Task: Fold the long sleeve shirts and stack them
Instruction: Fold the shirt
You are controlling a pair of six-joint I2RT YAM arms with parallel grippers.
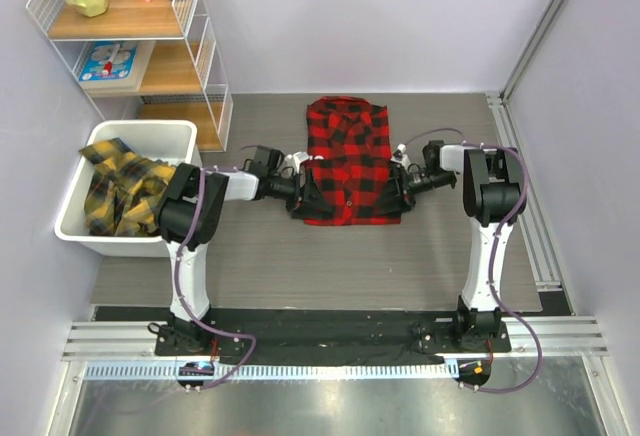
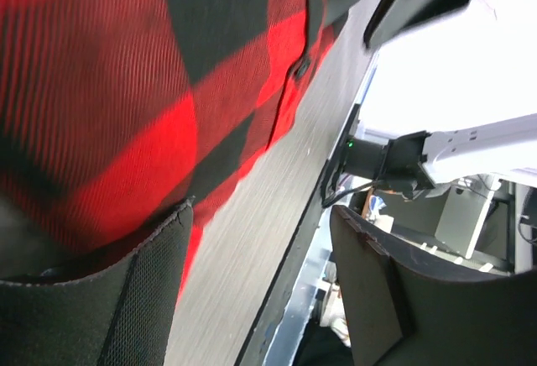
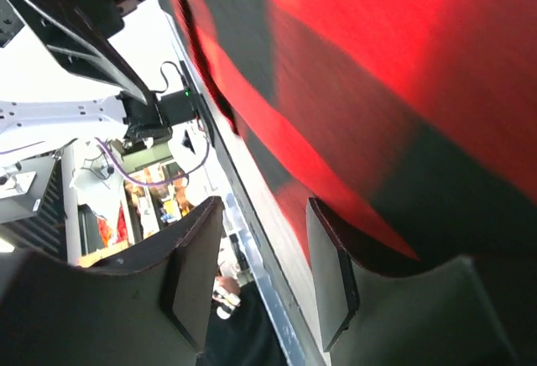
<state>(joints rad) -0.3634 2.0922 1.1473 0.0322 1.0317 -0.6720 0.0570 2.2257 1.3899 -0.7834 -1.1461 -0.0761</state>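
A red-and-black checked long sleeve shirt point(image 1: 345, 161) lies folded in a rectangle mid-table, collar toward the back. My left gripper point(image 1: 300, 188) is at its front left edge and my right gripper point(image 1: 400, 188) at its front right edge. In the left wrist view the gripper point(image 2: 260, 211) is open: one finger point(image 2: 101, 307) rests against the red cloth point(image 2: 126, 89), and the shirt's edge and bare table show between the jaws. In the right wrist view the gripper point(image 3: 263, 206) is also open, one finger point(image 3: 331, 282) beside the shirt's edge point(image 3: 377, 72). Yellow-and-black shirts point(image 1: 120, 191) lie crumpled in a bin.
The white bin point(image 1: 150, 128) stands at the table's left, next to the left arm. A wire shelf point(image 1: 130, 26) with a yellow pitcher, a pink box and a cup is at the back left. Metal rails run along the right side point(image 1: 520, 186) and the front.
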